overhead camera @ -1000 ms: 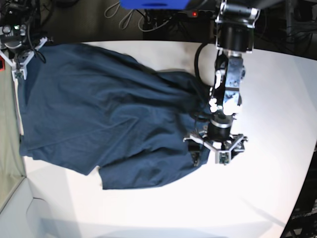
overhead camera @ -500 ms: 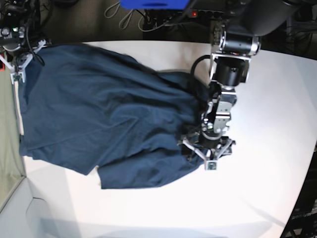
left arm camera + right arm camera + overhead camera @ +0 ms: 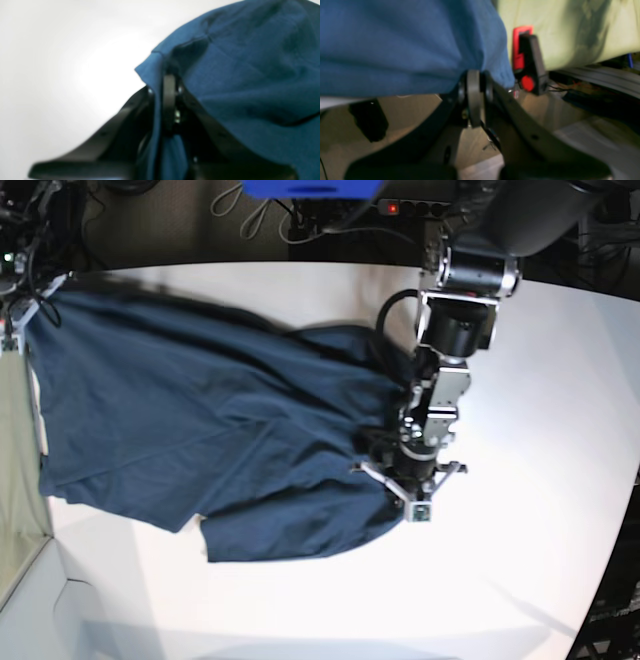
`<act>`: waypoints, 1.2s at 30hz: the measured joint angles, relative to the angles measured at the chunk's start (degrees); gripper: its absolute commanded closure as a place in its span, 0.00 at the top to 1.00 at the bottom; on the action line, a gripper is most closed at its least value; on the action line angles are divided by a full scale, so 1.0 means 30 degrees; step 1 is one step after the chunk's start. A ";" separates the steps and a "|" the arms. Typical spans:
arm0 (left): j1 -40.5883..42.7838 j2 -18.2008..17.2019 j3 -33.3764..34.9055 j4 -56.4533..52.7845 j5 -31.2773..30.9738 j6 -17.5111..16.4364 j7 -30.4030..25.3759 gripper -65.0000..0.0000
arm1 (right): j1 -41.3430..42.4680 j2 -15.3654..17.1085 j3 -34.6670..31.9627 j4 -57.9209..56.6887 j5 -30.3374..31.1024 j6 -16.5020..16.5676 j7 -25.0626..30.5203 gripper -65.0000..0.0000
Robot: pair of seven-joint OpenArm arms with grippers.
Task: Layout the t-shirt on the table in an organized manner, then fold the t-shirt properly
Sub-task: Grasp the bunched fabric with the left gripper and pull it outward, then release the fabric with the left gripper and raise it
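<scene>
The dark navy t-shirt (image 3: 200, 420) lies spread and wrinkled across the white table (image 3: 540, 380) in the base view. My left gripper (image 3: 408, 478) is shut on the shirt's right edge; the left wrist view shows blue cloth (image 3: 240, 75) pinched between the fingers (image 3: 169, 100). My right gripper (image 3: 22, 305) is at the table's far left corner, shut on the shirt's corner; the right wrist view shows cloth (image 3: 395, 45) pinched between its fingers (image 3: 473, 97) and lifted past the table's edge.
A red and black device (image 3: 527, 62) sits just past the right gripper. A pale green surface (image 3: 15, 480) runs along the table's left side. Cables and dark equipment (image 3: 300, 215) lie behind the far edge.
My left gripper has moved down onto the shirt's right edge, bunching it. My right gripper has pulled its corner further left toward the table's corner.
</scene>
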 measured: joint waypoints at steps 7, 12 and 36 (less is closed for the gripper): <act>-0.0809 -0.0954 -0.4211 -0.0058 -0.0022 0.0102 0.0255 0.00 | 0.1501 0.0801 -0.0087 -0.1217 0.0357 0.0087 0.0204 0.00; -0.1341 -0.1603 -0.4750 -0.0058 0.0000 0.0007 0.0299 0.01 | 0.2783 0.0998 -0.1020 -0.1231 0.0372 0.0248 -0.0109 0.00; -0.1486 -0.2419 -0.4838 0.0568 0.0044 0.0321 0.0306 0.47 | 1.0193 0.2106 -0.6608 -0.4874 -0.0007 0.0124 -0.2637 0.30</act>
